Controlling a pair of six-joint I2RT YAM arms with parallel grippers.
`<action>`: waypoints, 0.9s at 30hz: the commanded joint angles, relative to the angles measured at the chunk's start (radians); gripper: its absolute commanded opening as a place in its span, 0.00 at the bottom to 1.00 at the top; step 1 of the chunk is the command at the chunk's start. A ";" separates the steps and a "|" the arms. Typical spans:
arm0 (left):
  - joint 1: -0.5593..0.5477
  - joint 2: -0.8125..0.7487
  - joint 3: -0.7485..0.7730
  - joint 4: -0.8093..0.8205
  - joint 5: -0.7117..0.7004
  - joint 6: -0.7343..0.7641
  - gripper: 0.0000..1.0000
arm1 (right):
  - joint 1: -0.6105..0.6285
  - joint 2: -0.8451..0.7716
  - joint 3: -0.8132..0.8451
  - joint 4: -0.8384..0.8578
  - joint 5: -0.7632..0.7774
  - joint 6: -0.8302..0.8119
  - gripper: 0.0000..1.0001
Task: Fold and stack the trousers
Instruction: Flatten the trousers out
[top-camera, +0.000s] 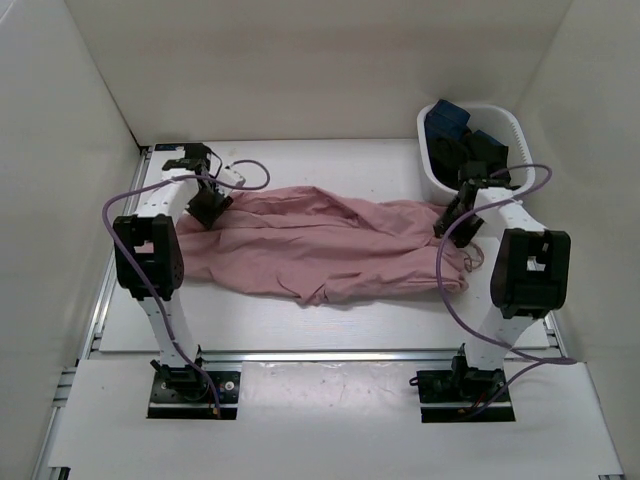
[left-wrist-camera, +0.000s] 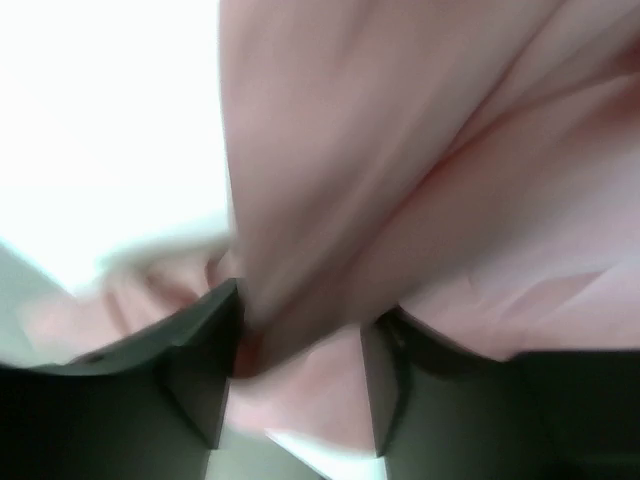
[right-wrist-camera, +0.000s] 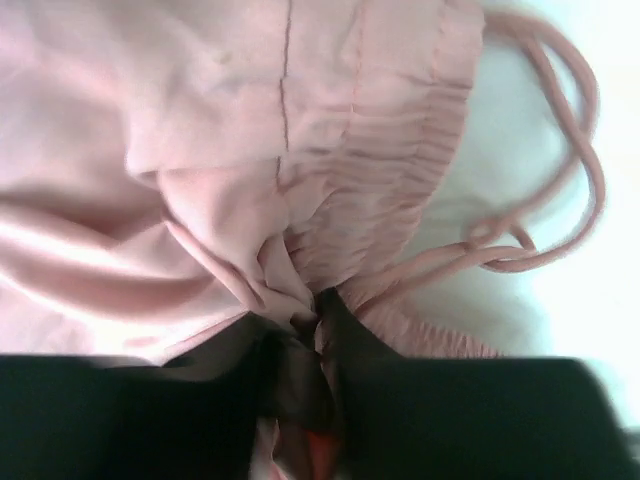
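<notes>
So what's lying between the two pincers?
The pink trousers span the whole gap, left pincer to right pincer, each letting go of an end; the top view shows it.

Dusty-pink trousers (top-camera: 320, 250) — thin, rumpled, spread lengthwise across the table, gathered waistband and drawstring at right

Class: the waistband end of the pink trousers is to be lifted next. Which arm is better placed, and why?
Right. The right gripper is letting go of the trousers at the gathered waistband, beside the drawstring; the left gripper is letting go of the opposite end.
</notes>
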 joint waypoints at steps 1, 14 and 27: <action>0.008 0.055 0.050 0.000 -0.110 -0.013 0.66 | 0.014 0.076 0.119 0.010 0.055 -0.071 0.67; 0.342 -0.303 -0.085 -0.020 0.045 -0.286 1.00 | 0.037 -0.351 -0.084 -0.172 0.365 0.119 0.99; 0.609 -0.144 -0.238 0.143 0.242 -0.438 1.00 | -0.012 -0.449 -0.430 0.094 0.106 0.352 0.98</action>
